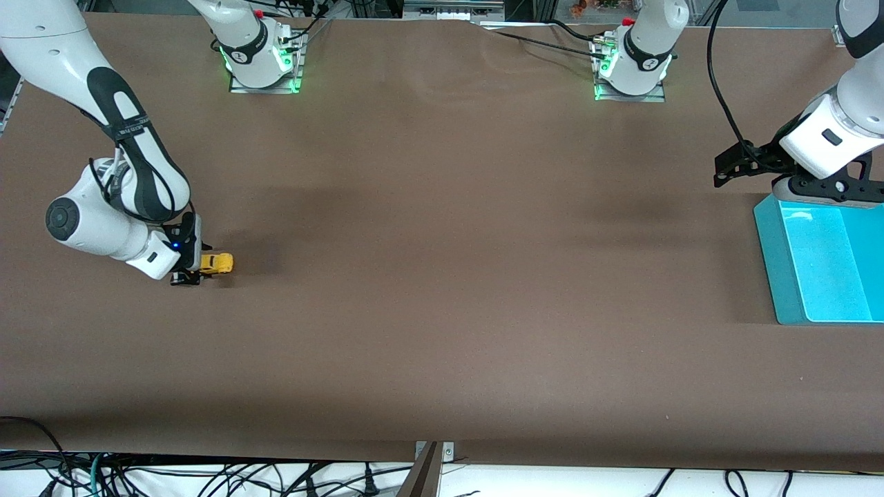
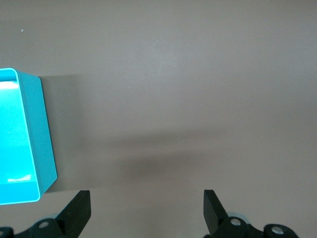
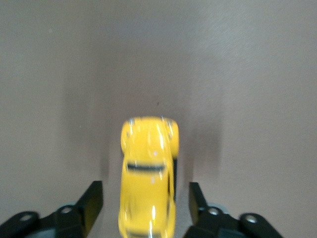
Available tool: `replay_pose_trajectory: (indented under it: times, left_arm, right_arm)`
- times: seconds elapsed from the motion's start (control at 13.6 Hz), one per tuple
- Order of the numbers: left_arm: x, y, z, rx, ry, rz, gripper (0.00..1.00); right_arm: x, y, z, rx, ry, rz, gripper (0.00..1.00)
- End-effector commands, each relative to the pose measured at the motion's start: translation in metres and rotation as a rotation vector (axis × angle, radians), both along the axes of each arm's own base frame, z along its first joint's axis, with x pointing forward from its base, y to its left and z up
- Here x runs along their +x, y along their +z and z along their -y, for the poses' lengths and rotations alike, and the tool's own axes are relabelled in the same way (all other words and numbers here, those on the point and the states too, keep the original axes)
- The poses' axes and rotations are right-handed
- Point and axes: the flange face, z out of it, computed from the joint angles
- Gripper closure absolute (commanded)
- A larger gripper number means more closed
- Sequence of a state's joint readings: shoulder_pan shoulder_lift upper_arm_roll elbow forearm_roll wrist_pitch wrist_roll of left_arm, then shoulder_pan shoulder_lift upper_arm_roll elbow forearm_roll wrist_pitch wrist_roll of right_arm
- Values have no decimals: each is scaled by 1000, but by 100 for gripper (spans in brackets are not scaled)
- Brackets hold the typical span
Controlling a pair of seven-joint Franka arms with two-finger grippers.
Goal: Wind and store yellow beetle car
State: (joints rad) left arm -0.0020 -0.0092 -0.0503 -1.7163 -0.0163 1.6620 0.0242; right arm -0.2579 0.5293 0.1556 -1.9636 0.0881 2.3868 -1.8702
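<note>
Front view: the small bright yellow beetle-shaped toy car (image 1: 217, 263) sits on the brown table surface (image 1: 442, 276) toward the right arm's end, its wheels apparently on the table, though the low angle leaves this uncertain. The right gripper (image 1: 188, 275) is down at the car's rear end. Right wrist view: the two black fingers (image 3: 91, 204) stand spread on either side of the car (image 3: 148, 173), with a visible gap between each finger and the yellow body, so nothing is pinched. The left gripper (image 1: 732, 166) waits above the table beside the turquoise plastic bin (image 1: 773, 262) at the left arm's end. Left wrist view: its dark fingers (image 2: 79, 210) are spread wide over bare table, with the bin's wall (image 2: 43, 134) close by.
</note>
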Motion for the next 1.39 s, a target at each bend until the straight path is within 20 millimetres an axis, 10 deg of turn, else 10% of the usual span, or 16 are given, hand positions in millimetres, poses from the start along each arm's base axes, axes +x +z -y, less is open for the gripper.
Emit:
replay_pose_trajectory:
  times: [0.0,0.66,1.03,1.32]
  left_arm:
    - [1,8,0,4,-1,-2,0]
    - [1,8,1,7,-6,-2,0]
    - [1,7,-2,5,-1,-4,0]
    - [1,6,-1,1,-1,-10,0]
  right_arm:
    - [18,64,-8,20,-33,-42,0]
    - [-21,319,-65,-115,-536,34,0]
    - [-62,394,-109,-116,-1032,51,0]
    - [-86,424,-91,-104,-1369,10,0]
